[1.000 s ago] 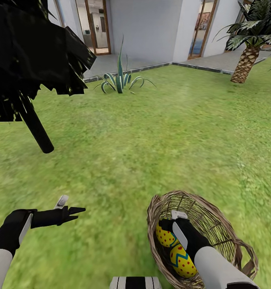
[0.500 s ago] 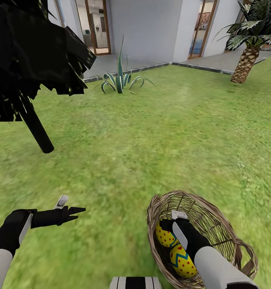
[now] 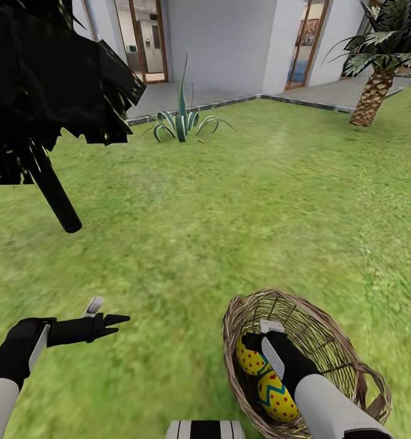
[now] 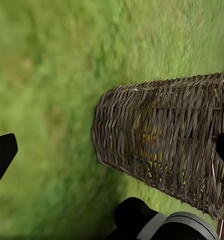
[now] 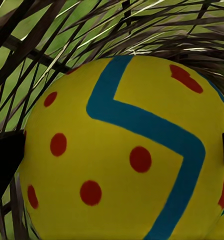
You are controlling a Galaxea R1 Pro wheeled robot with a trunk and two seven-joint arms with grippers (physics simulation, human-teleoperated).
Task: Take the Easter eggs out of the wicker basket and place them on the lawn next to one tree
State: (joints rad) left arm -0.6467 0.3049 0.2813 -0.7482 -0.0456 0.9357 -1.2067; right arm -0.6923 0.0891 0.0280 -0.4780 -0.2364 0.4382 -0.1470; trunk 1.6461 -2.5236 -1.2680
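With our right hand [image 3: 261, 346] spread around an Easter egg [image 5: 126, 155] inside the wicker basket [image 3: 327, 332], we should centre it before clenching, left hand [image 3: 111, 318] released.

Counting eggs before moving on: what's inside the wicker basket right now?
Inside the wicker basket, two Easter eggs show, with the right gripper reaching in among them. The arm covers part of the inside, so a third egg cannot be confirmed.

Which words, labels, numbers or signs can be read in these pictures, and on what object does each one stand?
None can be read. The Easter eggs in the wicker basket carry only red dots and blue zigzag bands, no letters. The framed picture behind the house door is too small to read.
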